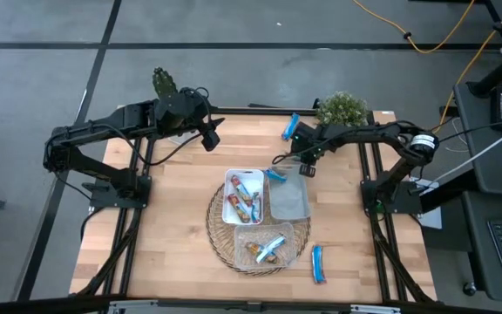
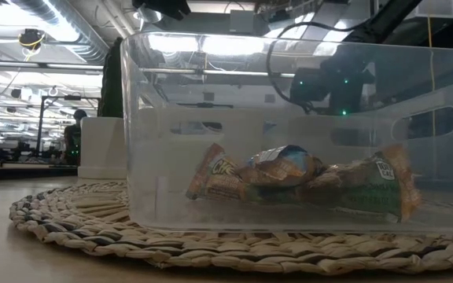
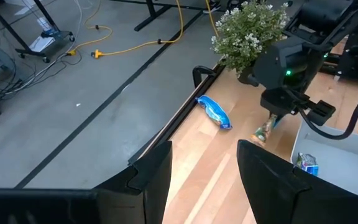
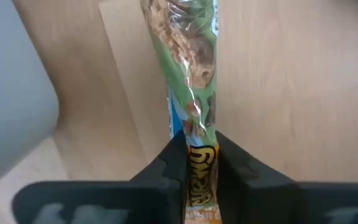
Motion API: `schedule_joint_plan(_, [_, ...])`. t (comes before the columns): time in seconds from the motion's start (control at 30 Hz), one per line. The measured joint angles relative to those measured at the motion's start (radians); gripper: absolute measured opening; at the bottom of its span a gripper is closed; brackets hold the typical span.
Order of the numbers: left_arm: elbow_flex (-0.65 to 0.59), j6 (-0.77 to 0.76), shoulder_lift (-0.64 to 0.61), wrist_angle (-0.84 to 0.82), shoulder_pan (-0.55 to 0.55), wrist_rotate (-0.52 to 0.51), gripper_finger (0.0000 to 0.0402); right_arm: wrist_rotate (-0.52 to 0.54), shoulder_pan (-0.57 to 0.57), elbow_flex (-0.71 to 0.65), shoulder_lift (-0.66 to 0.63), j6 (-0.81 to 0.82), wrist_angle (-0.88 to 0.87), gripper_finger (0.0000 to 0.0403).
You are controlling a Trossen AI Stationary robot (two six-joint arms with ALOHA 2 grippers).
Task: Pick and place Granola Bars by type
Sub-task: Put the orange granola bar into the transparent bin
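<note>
High view, landmark: woven mat (image 1: 219,228) at the centre of the tabletop (image 1: 172,244), carrying three trays.
High view, right end effector (image 1: 307,165): low over the wood just beyond the mat's far right edge, beside the grey tray (image 1: 289,199), which holds a blue bar.
High view, left end effector (image 1: 208,136): waits raised, well off the mat's far left side.
High view, sorted bars: white tray (image 1: 243,195) holds red and blue bars; clear tray (image 1: 266,247) on the mat's near side holds brownish ones and a blue.
High view, loose bars: one blue bar (image 1: 290,126) at the tabletop's far edge, one blue bar (image 1: 318,263) just off the mat's near right.
Low view: brownish bars (image 2: 301,182) lie heaped inside the clear tray, which stands on the mat.
Left wrist view, left end effector: fingers apart, nothing between them.
Left wrist view, right arm: its end effector points down at a green-wrapped bar (image 3: 265,129) lying on the wood, between the far blue bar and the white tray's corner.
Right wrist view, right end effector (image 4: 201,171): clenched on the orange-printed end of the green-wrapped bar (image 4: 193,74); the rest of the bar lies flat on the wood.
Step in hand, judged: grasp made, lift due.
Doing it well: raise straight up before moving sideways, since the hold is at one end and the bar will droop; clear the grey tray's rim; carry to the tray on the mat with matching wrappers and let go low.
</note>
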Motion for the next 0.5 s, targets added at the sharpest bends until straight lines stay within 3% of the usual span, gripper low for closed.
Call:
schedule_joint_plan(0.13, [0.000, -0.010, 0.000, 0.000, 0.000, 0.001, 0.0173, 0.009, 0.000, 0.031, 0.000, 0.017, -0.033, 0.0048])
schedule_joint_plan(0.33, [0.000, -0.015, 0.000, 0.000, 0.000, 0.002, 0.0173, 0.182, 0.000, 0.126, -0.011, 0.069, -0.150, 0.0045])
schedule_joint_plan(0.5, [0.000, -0.015, 0.000, -0.001, 0.000, 0.002, 0.0173, 0.220, 0.000, 0.221, -0.083, 0.086, -0.198, 0.0043])
